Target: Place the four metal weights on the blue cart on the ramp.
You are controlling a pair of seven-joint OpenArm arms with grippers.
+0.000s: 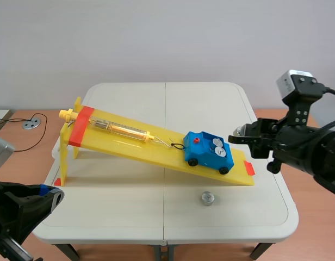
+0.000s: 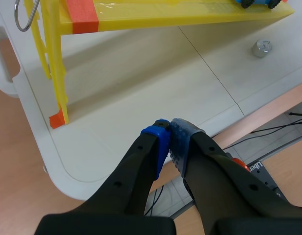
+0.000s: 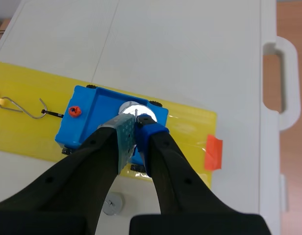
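The blue cart (image 1: 203,156) (image 3: 87,122) stands near the low end of the yellow ramp (image 1: 129,145) (image 3: 23,132), hooked to a spring scale (image 1: 118,129). Two metal weights (image 1: 217,148) (image 3: 133,106) lie in the cart. Another weight (image 1: 207,198) (image 2: 262,47) (image 3: 113,204) sits on the table in front of the ramp. My right gripper (image 1: 239,136) (image 3: 137,128) hovers just right of and above the cart, fingers close together on a small silver weight (image 1: 241,129). My left gripper (image 2: 169,128) (image 1: 48,193) is shut on nothing, low at the table's front left corner.
The ramp's raised end rests on a yellow stand (image 1: 66,152) (image 2: 55,73) at the left, with orange tape (image 1: 81,126) across it. A wire hook (image 3: 23,105) links the cart to the scale. A round metal plate (image 1: 30,124) lies off the table, far left.
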